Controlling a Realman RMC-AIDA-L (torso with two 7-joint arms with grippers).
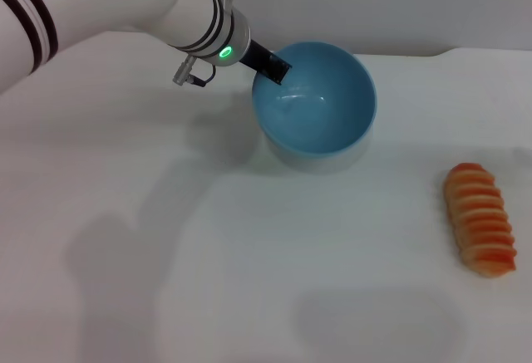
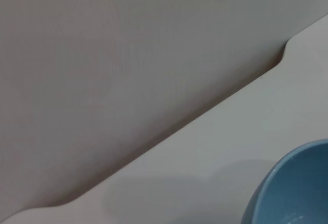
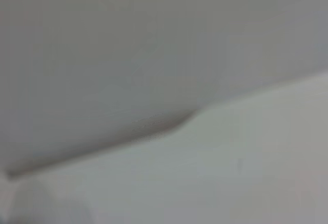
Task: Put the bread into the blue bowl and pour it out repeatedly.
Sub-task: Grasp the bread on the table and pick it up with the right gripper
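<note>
The blue bowl (image 1: pixel 316 101) stands at the back middle of the white table, empty, its opening facing up and slightly toward me. My left gripper (image 1: pixel 272 67) reaches in from the left and is shut on the bowl's left rim, one black finger (image 1: pixel 274 66) showing inside the wall. A slice of the bowl (image 2: pixel 292 188) also shows in the left wrist view. The bread (image 1: pixel 480 220) lies ridged, orange-striped side up on the table at the front right, well apart from the bowl. My right gripper is out of view.
The white table (image 1: pixel 208 280) ends at a back edge with a notch (image 2: pixel 282 55) against a grey wall. The left arm (image 1: pixel 125 6) crosses the upper left. The right wrist view shows only table and wall.
</note>
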